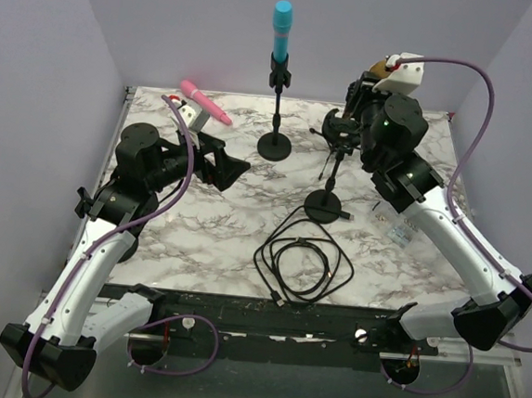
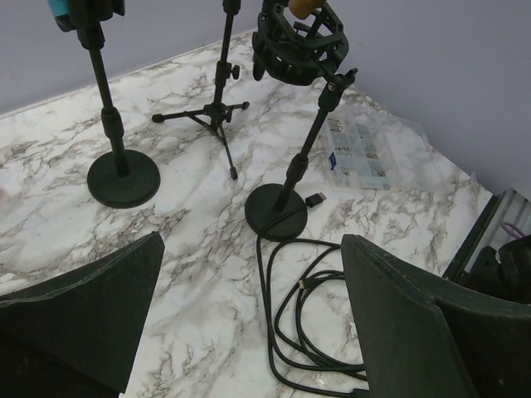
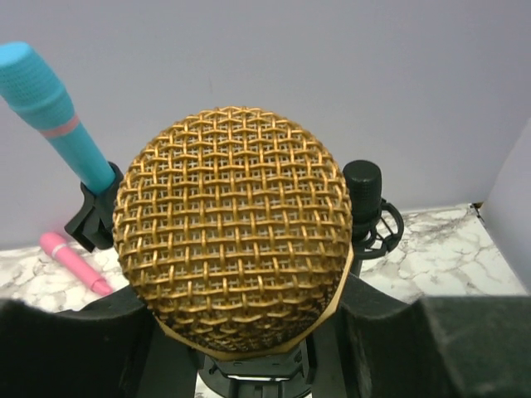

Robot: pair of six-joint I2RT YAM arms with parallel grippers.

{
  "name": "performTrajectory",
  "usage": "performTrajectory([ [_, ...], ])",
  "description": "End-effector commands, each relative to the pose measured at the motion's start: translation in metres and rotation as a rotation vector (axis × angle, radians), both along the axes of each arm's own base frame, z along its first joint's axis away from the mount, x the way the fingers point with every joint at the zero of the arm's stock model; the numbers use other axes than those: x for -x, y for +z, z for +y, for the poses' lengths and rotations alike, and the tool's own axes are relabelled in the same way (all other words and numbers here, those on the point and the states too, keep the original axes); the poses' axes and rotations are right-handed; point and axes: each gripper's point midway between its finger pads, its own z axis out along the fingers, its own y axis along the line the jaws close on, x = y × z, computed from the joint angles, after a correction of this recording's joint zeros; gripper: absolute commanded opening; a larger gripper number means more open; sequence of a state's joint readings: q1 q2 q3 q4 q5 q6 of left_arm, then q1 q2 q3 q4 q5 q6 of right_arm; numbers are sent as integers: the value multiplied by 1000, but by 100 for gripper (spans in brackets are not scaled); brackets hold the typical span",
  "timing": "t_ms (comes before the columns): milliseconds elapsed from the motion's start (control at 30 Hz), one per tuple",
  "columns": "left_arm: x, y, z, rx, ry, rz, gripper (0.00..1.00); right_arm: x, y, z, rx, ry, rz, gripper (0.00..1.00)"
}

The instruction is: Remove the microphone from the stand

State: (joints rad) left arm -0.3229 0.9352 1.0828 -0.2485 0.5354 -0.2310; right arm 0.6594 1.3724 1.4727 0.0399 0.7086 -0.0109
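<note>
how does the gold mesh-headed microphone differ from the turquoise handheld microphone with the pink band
The gold mesh-headed microphone has a wide rounded grille; the turquoise handheld microphone is slim and tube-shaped. The gold one is out of its black shock mount, held between the fingers of the right gripper; the turquoise one stands in a plain black clip, no gripper near. Only the turquoise one is raised on a black round-base stand.

A: The microphone [image 3: 235,224] head?
B: Woven gold metal mesh, shiny; the stand [image 2: 278,214] looks matt black.
A: And the table [image 1: 198,230]?
B: Smooth, marble-patterned surface; the cable [image 1: 304,258] looks like smooth black rubber.
</note>
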Motion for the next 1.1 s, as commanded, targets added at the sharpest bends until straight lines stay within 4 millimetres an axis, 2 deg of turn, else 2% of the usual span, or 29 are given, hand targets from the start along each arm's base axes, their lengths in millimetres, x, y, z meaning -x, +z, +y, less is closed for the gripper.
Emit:
performTrajectory([
  [0, 2, -2, -5, -8, -36, -11, 91, 18, 36, -8, -2, 38, -20, 17],
  [133, 3, -2, -6, -6, -44, -11, 91, 38, 45, -6, -34, 128, 1, 17],
  [267, 3, -3, -8, -3, -53, -8, 91, 63, 32, 14, -45, 309, 83, 14],
  [367, 3, -4, -11, 7, -74, 1, 91, 86, 12, 31, -72, 459, 164, 7],
  [467, 7, -5, -18, 20, -113, 17, 91, 105, -25, 50, -79, 586, 297, 1],
  [533, 11, -7, -26, 23, -152, 23, 91, 118, -52, 65, -92, 678, 392, 1],
  [633, 21, -15, -45, 13, -232, 39, 91, 140, -89, 89, -126, 837, 512, 1],
  [767, 40, -29, -73, -24, -351, 60, 90, 159, -125, 108, -188, 970, 575, 1],
  [867, 58, -38, -91, -52, -429, 68, 89, 165, -146, 111, -224, 990, 607, 1],
  [933, 67, -45, -102, -49, -457, 109, 89, 170, -153, 113, -245, 1007, 617, 1],
  [1067, 71, -65, -116, 2, -446, 250, 78, 180, -154, 119, -308, 1061, 622, 1],
])
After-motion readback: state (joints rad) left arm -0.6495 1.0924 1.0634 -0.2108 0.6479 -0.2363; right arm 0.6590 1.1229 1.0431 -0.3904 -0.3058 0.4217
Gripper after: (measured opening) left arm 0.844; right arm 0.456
